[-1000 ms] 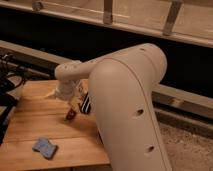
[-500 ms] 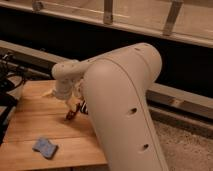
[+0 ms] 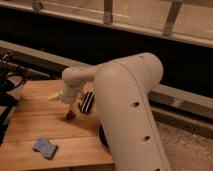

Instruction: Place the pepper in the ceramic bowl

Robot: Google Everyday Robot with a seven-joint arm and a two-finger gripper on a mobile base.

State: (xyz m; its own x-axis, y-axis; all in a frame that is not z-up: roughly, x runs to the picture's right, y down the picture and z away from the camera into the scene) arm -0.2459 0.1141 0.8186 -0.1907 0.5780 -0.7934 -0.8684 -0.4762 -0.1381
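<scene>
The pepper [image 3: 70, 115] is a small dark red thing just below my gripper [image 3: 69, 106], over the middle of the wooden table [image 3: 30, 120]. I cannot tell whether it is held or lies on the wood. The gripper comes off the white wrist at the table's centre and points down. The ceramic bowl is almost wholly hidden behind my big white arm; only a dark sliver [image 3: 102, 134] shows at the arm's left edge.
A black-and-white striped block [image 3: 87, 102] stands right beside the gripper. A blue pad [image 3: 45, 147] lies near the table's front edge. Black cables and gear [image 3: 7, 82] crowd the left side. A dark rail and wall run behind.
The large arm link has sunk a little lower in the view. The gripper and the pepper stay at about the same spot on the table.
</scene>
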